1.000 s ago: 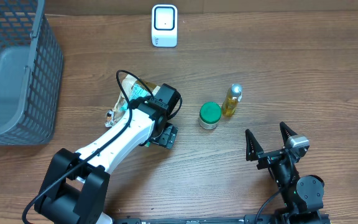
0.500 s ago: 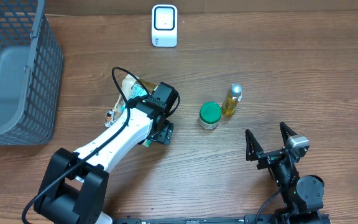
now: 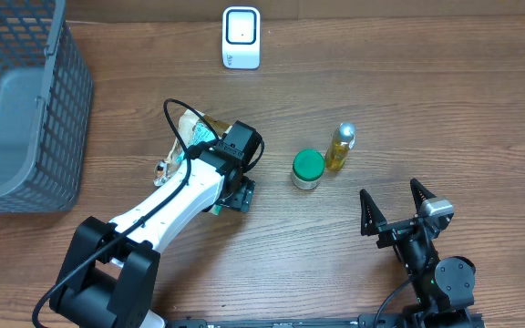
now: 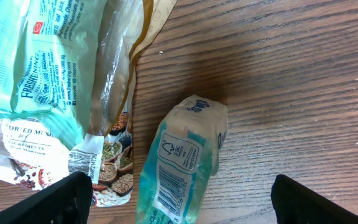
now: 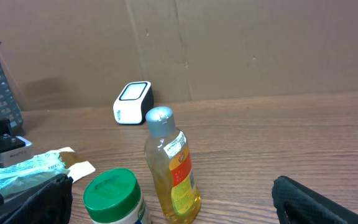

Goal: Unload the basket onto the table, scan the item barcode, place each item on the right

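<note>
- The barcoded packet (image 4: 180, 163) lies flat on the tabletop (image 3: 427, 91), left of the green-lidded jar (image 3: 308, 169), with its barcode facing up.
- Your left hand (image 4: 185, 202) is above the packet, fingers spread wide and gripping nothing.
- The cereal bag (image 4: 55, 81) is just beside the packet, farther from the jar.
- Your right hand (image 3: 395, 208) is right of the jar, fingers apart and empty.
- The scanner (image 3: 241, 37) stands beyond the jar, to its left.
</note>
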Robot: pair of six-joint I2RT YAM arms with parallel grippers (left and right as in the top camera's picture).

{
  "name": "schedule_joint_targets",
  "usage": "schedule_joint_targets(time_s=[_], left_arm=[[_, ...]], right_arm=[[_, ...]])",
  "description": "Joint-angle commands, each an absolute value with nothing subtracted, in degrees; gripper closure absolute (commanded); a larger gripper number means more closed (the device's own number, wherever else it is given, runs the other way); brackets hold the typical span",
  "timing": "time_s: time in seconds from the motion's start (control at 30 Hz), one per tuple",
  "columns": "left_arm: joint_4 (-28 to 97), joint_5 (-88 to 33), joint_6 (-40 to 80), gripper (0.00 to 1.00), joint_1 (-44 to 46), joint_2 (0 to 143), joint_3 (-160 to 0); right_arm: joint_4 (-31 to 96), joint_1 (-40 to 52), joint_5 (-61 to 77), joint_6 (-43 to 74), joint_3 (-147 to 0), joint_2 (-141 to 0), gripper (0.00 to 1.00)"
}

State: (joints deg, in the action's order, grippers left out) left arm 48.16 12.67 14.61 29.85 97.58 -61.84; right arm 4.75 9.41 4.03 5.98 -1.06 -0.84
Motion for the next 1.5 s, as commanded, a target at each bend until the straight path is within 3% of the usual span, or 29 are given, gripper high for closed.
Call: schedule_joint_targets(time_s=[0.0,0.2,0.3,0.47,0.63,0.77,0.9,0.93,0.97,1.0,1.1,1.37,1.43,1.47], left_arm=[[48.1,13.5,15.2,0.08,29.4,98.1,-61.2],[47.6,13.5,15.2,0.09,29.4,98.1,-60.2],[47.5,13.4,15.2,0.15,29.4,98.1,-59.7],[47.0,11.4,15.2,0.34,29.4,98.1,-59.2],[46.2,10.4,15.3,0.67,29.4,98.1,-59.2],[45.9,10.4,15.3,0.79,29.4,98.1,-59.2],[45.8,9.9,15.5,0.68,29.4,98.1,-59.2],[45.7,9.4,15.4,0.63,29.4,98.2,-59.2],[45.5,8.9,15.5,0.49,29.4,98.1,-59.2],[45.3,8.4,15.4,0.46,29.4,98.1,-59.2],[44.9,7.6,15.5,0.47,29.4,98.1,-59.2],[44.7,5.8,15.4,0.71,29.4,98.1,-59.2],[44.7,5.4,15.4,0.69,29.4,98.1,-59.2],[44.7,5.2,15.4,0.57,29.4,98.1,-59.2]], right_arm=[[4.6,9.2,3.5,5.8,-0.5,-0.2,0.00],[4.6,9.2,3.5,5.8,-0.5,-0.2,0.00],[4.6,9.2,3.5,5.8,-0.5,-0.2,0.00],[4.6,9.2,3.5,5.8,-0.4,-0.2,0.00],[4.6,9.2,3.5,5.8,-0.5,-0.2,0.00],[4.6,9.2,3.5,5.8,-0.5,-0.2,0.00],[4.6,9.2,3.5,5.8,-0.5,-0.2,0.00],[4.6,9.2,3.5,5.8,-0.5,-0.2,0.00],[4.6,9.2,3.5,5.8,-0.5,-0.2,0.00],[4.6,9.3,3.5,5.8,-0.4,-0.2,0.00],[4.6,9.2,3.5,5.8,-0.5,-0.2,0.00],[4.6,9.2,3.5,5.8,-0.4,-0.2,0.00],[4.6,9.3,3.5,5.8,-0.4,-0.2,0.00],[4.6,9.2,3.5,5.8,-0.4,-0.2,0.00]])
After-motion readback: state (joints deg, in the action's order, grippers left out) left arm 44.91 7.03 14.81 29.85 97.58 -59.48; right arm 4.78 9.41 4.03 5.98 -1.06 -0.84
